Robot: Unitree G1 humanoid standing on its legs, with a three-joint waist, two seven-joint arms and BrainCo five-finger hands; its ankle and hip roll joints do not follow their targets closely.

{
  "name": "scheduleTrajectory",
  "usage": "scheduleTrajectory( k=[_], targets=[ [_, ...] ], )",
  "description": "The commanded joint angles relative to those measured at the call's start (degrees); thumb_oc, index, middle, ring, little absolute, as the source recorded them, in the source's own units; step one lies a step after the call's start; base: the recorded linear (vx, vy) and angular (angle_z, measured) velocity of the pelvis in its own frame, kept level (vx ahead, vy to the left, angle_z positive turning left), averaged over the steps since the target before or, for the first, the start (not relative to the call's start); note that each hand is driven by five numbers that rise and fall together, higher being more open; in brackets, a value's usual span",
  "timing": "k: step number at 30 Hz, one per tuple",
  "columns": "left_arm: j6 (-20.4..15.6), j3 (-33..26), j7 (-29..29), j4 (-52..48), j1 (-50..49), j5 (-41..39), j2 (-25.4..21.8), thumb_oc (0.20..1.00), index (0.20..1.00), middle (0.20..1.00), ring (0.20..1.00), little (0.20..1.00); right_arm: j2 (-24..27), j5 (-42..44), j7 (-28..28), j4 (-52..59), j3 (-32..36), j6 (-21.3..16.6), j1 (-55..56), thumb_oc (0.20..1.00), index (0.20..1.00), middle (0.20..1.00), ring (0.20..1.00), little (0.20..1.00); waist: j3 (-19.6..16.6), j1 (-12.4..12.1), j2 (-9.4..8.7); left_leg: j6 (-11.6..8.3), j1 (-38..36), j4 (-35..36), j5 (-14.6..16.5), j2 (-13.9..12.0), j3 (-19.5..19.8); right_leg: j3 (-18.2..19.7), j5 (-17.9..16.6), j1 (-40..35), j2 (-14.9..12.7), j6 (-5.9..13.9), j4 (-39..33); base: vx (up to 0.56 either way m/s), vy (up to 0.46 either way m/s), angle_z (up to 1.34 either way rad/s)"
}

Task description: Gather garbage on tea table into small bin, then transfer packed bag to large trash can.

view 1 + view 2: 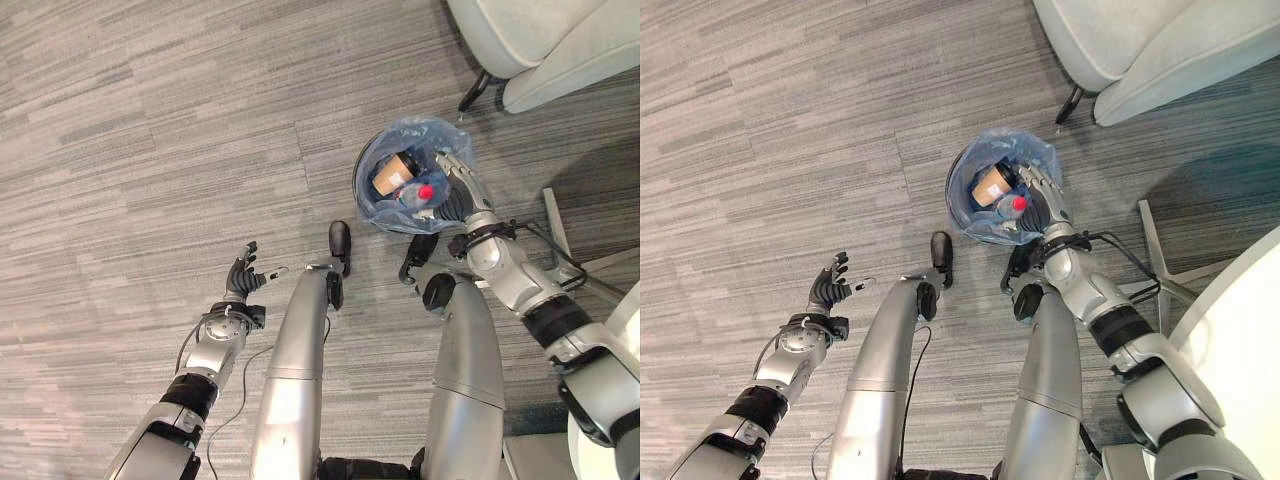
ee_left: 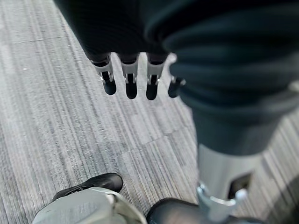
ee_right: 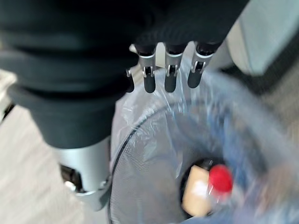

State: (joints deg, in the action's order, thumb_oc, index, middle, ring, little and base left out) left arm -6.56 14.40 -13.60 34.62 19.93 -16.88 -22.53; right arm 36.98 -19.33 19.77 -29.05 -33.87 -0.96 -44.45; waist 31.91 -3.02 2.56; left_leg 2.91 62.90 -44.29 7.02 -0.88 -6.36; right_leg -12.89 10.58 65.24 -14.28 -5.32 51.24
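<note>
A small black mesh bin point(image 3: 135, 177) lined with a blue plastic bag point(image 1: 365, 195) stands on the carpet. Inside lie a brown paper cup point(image 1: 392, 174) and a bottle with a red cap point(image 1: 426, 190); the same red cap point(image 3: 220, 179) and the cup point(image 3: 196, 196) sit deep in the bag. My right hand point(image 1: 455, 190) hovers over the bin's near-right rim, its fingers point(image 3: 170, 70) straight just above the bag's edge and holding nothing. My left hand point(image 1: 240, 285) hangs over bare carpet far to the left, its fingers point(image 2: 131, 79) relaxed and empty.
A light grey armchair point(image 1: 540, 40) with a dark leg point(image 1: 473, 92) stands just beyond the bin. A metal star base point(image 1: 555, 225) lies to the bin's right, and a white round table edge point(image 1: 1240, 340) fills the lower right. Grey carpet spreads to the left.
</note>
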Motion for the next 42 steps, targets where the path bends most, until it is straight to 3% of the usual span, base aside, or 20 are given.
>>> scheduleTrajectory(
  k=[1, 2, 9, 10, 11, 18, 28, 38, 42],
  targets=[
    [-1.38, 0.89, -0.08, 2.63, -4.45, 2.64, -1.1, 1.0, 1.0, 1.0, 1.0, 1.0, -0.85, -9.6, -1.99, -4.99, -6.48, -1.44, 0.32, 1.0, 1.0, 1.0, 1.0, 1.0, -6.93, -1.25, 0.43, -4.73, 3.74, 3.43, -0.56, -1.8, 5.1, 2.07, 3.04, 0.25, -1.28, 6.29, -3.81, -0.05, -0.082, 0.0],
    [-1.56, 1.91, -0.36, 3.57, -3.84, 2.95, -1.84, 1.0, 1.0, 1.0, 1.0, 1.0, -1.87, -14.31, -3.04, -11.82, -11.95, 0.15, -0.85, 1.0, 1.0, 1.0, 1.0, 1.0, -7.01, -1.46, 0.64, -4.9, 3.69, 3.71, -0.72, -1.69, 5.1, 1.83, 3.03, 0.21, -1.32, 6.62, -3.88, -0.03, -0.067, 0.04],
    [-2.14, 3.63, -1.39, 3.34, -2.9, 2.42, -2.13, 1.0, 1.0, 1.0, 1.0, 1.0, -5.6, -18.73, -3.1, -22.96, -17.1, 2.69, -2.67, 1.0, 1.0, 1.0, 1.0, 1.0, -6.41, -1.87, 1.64, -4.92, 5.69, 2.75, -1.15, -1.26, 5.12, 2.16, 2.91, 2.45, -1.71, 6.65, -2.54, 0.0, -0.011, 0.01],
    [-2.09, 4.57, -1.55, 3.34, -2.35, 2.21, -1.96, 1.0, 1.0, 1.0, 1.0, 1.0, -7.76, -19.15, -3.63, -28.03, -18.4, 3.82, -3.19, 0.47, 0.47, 0.47, 0.47, 0.47, -5.93, -2.27, 2.29, -4.89, 7.04, 2.21, -1.53, -0.98, 5.1, 2.23, 2.86, 3.83, -2.03, 6.57, -1.47, -0.02, -0.05, 0.08],
    [-2.1, 4.88, -1.59, 3.25, -2.3, 2.14, -1.72, 1.0, 1.0, 1.0, 1.0, 1.0, -9.72, -16.39, -3.2, -29.45, -17.05, 3.64, -2.76, 0.2, 0.2, 0.2, 0.2, 0.2, -5.79, -2.36, 2.61, -4.93, 8.07, 1.83, -2.07, -0.75, 5.11, 2.39, 2.73, 4.93, -2.08, 6.42, -0.75, -0.02, -0.044, 0.13],
    [-1.93, 3.1, -1.39, 2.35, -1.86, 1.71, -1.73, 1.0, 1.0, 1.0, 1.0, 1.0, -6.87, -7.1, -0.61, -17.89, -9.1, 1.41, -3.03, 0.2, 0.2, 0.2, 0.2, 0.2, -6.01, -1.67, 1.94, -4.8, 6.21, 4.85, -2.48, -1.45, 4.74, 1.93, 2.02, 3.41, -0.89, 6.7, -3.14, -0.02, -0.003, -0.01],
    [-1.12, 1.54, -0.7, 2.97, -2.04, 2.79, -1.0, 1.0, 1.0, 1.0, 1.0, 1.0, -9.45, 2.66, -1.6, -10.26, -0.7, -1.12, 2.55, 0.2, 0.2, 0.2, 0.2, 0.2, -7.96, -1.2, 1.17, -4.77, -0.44, 10.66, -2.99, -2.24, 4.48, 1.14, 0.85, -2.72, -0.71, 7.41, -8.33, 0.0, 0.002, -0.01],
    [0.04, 0.09, 0.5, 4.78, -2.49, 2.62, 0.43, 1.0, 1.0, 1.0, 1.0, 1.0, -15.0, 21.89, -5.66, -2.41, 8.87, -5.18, 11.53, 0.2, 0.2, 0.2, 0.2, 0.2, -10.08, -0.23, -0.27, -5.33, -12.49, 20.3, -4.61, -2.56, 3.96, -0.94, -1.38, -13.72, -0.48, 8.54, -16.46, 0.01, 0.008, 0.0],
    [0.56, -0.44, 1.83, 4.59, -5.22, 2.77, 1.37, 1.0, 1.0, 1.0, 1.0, 1.0, -17.9, 30.08, -8.61, 3.83, 11.68, -6.89, 17.17, 0.2, 0.2, 0.2, 0.2, 0.2, -10.88, 0.34, -1.49, -5.57, -23.93, 26.5, -5.03, -2.5, 3.47, -2.37, -3.08, -24.59, 0.11, 9.31, -23.29, 0.09, 0.027, 0.0]
  ],
)
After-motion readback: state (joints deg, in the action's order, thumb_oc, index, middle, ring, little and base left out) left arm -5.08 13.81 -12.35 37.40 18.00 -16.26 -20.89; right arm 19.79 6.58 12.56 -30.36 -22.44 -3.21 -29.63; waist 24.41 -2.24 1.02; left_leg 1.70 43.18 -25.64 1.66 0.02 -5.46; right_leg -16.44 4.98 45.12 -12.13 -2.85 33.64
